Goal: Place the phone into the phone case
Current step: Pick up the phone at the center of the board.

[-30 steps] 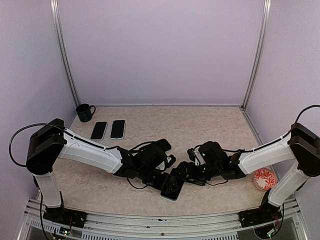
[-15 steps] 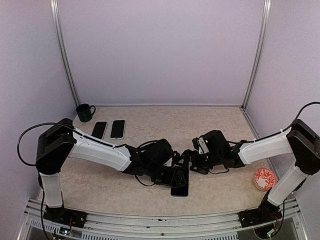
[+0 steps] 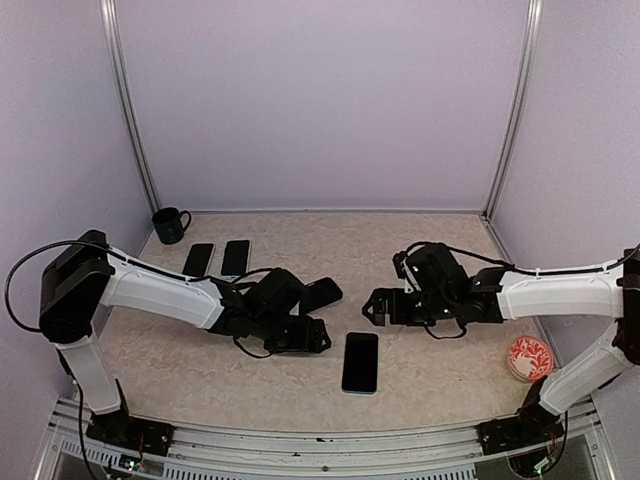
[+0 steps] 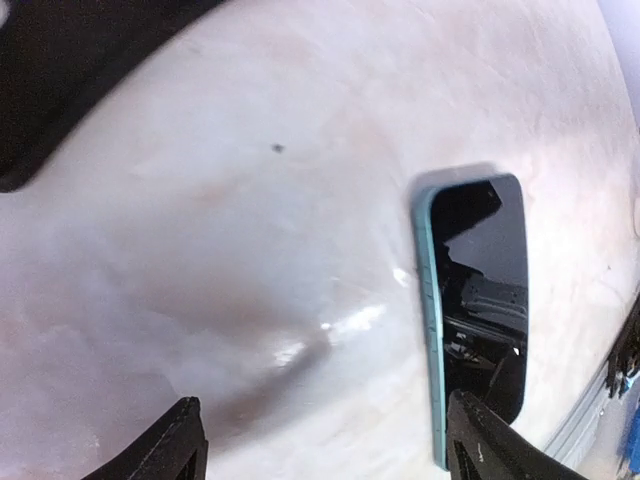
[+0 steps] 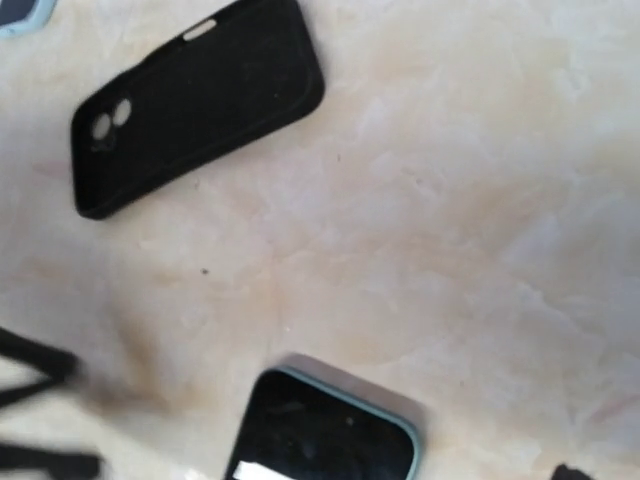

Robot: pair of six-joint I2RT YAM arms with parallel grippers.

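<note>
The phone (image 3: 360,362) lies flat and face up near the table's front edge, its dark screen rimmed by a teal case; nothing touches it. In the left wrist view the phone (image 4: 478,300) is to the right of my open left gripper (image 4: 335,452), whose right fingertip (image 4: 490,450) overlaps its near end. From above, the left gripper (image 3: 316,335) is just left of the phone. My right gripper (image 3: 373,308) hovers open behind it, holding nothing. The right wrist view shows the phone's top end (image 5: 325,430) and a black phone case (image 5: 195,105), open side up.
The black case (image 3: 322,292) lies behind the left wrist. Two more phones (image 3: 198,260) (image 3: 236,257) lie at the back left beside a dark mug (image 3: 170,225). A red patterned dish (image 3: 529,357) is at the front right. Aluminium posts frame the marbled table (image 3: 432,229).
Both grippers have drawn away from the phone, the left one to the left, the right one back and right. The phone, earlier tilted between them, now rests flat and straight.
</note>
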